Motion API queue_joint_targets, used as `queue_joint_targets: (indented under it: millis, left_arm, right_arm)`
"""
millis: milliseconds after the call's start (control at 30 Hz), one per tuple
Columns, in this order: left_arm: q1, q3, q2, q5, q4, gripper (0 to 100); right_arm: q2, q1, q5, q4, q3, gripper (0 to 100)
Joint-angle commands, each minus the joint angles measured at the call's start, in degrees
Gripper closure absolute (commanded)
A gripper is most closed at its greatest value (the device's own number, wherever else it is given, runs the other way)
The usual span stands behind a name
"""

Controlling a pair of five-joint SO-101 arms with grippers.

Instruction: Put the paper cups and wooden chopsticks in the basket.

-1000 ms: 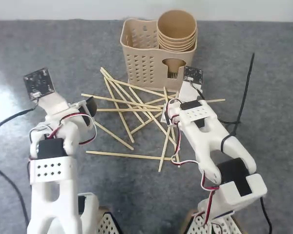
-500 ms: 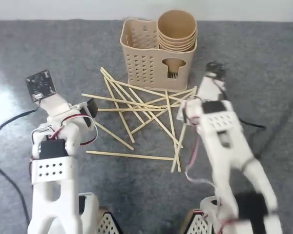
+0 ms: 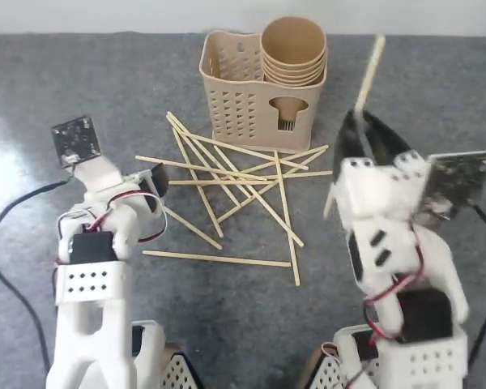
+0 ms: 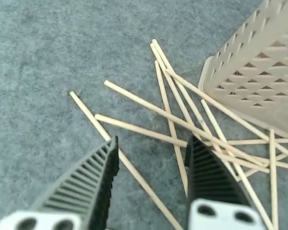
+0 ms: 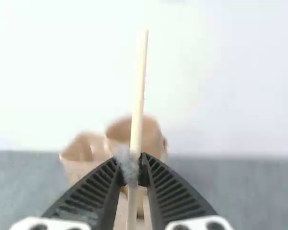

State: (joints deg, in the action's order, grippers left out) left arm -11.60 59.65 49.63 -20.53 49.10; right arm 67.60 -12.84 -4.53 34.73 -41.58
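Broadly, the cup half looks done and the chopstick half barely begun.

High view: the cups (image 3: 294, 44) sit nested as one stack in the right part of the basket (image 3: 235, 109), at the far side of the counter (image 3: 81, 73). A loose tangle of chopsticks (image 3: 227, 172) lies crossed on the counter just near of the basket, some ends touching its base. I judge these to be nearly all of the remaining work. The right hand (image 3: 360, 138) is raised to the right of the basket, with one stick (image 3: 371, 69) pointing up and away out of it. No stick is visibly inside the basket. The left hand (image 3: 155, 177) hangs over the left edge of the tangle, holding nothing.

Left wrist view: this settles what the high view leaves vague. The left hand (image 4: 153, 143) has its jaws wide apart and empty, low over the chopsticks (image 4: 149, 104), with two or three lying between them. The basket's perforated wall (image 4: 259, 72) is close by.

Right wrist view: the right hand (image 5: 130, 165) is clamped on the stick (image 5: 140, 86), which stands upright between the closed jaws. The cups (image 5: 153, 132) and basket (image 5: 81, 148) lie beyond it, so the stick is well apart from them and not yet over the opening.
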Motion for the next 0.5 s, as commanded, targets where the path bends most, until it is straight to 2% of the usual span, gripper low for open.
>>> queue_joint_targets:
  millis: [0, 167, 300, 467]
  left_arm:
    - [0.0, 0.3, -0.3, 0.3, -3.1, 79]
    - [0.0, 2.3, -0.3, 0.3, -6.5, 79]
    - [0.0, 2.3, -0.3, 0.2, -6.7, 79]
    - [0.0, 1.6, -2.6, 0.0, -7.2, 79]
  right_arm:
    - [-5.3, -3.7, 5.9, -17.6, 0.7, 99.2]
    - [-17.5, -9.3, 11.2, -30.3, 5.9, 99.2]
    - [-30.0, -11.5, 11.9, -33.6, 17.8, 99.2]
    - [-50.2, -12.1, 11.9, -34.2, 40.0, 99.2]
